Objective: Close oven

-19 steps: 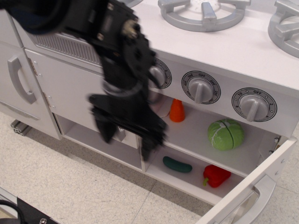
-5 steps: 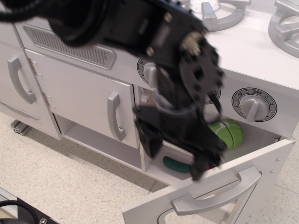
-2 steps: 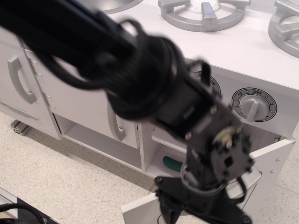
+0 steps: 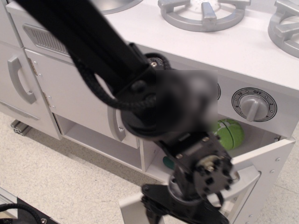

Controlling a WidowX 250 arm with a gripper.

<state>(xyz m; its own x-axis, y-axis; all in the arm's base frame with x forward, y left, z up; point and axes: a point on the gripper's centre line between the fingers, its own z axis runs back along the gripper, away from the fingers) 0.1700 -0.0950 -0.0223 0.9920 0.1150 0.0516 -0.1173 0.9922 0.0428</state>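
Oven door (image 4: 268, 161) is hanging partly open at about 4 o'clock in the picture, swinging out from the white oven (image 4: 243, 100) toward us. Closest to us, the black gripper (image 4: 180, 212) is sitting at 6 o'clock, low against the outside of the door, and it is running off the bottom edge, so though its fingers are wide open, I cannot tell if they are holding anything. A bit farther back, the thick black arm (image 4: 93, 46) is crossing the whole middle and hiding most of the oven's inside. Behind it, a green round toy (image 4: 231, 133) is peeking out on the shelf, and a small dark green thing (image 4: 167, 162) is showing just beside the arm. Farther back, one grey knob (image 4: 253, 103) is sitting in plain sight at 3 o'clock, and the grey burners (image 4: 203, 14) are lying on top at 12 o'clock. What could go wrong: the gripper might slide off the smooth door if it is pushing at a slant, so the door stays open. The arm's cable (image 4: 100, 88) could also be catching on the cupboard handle (image 4: 116, 123).
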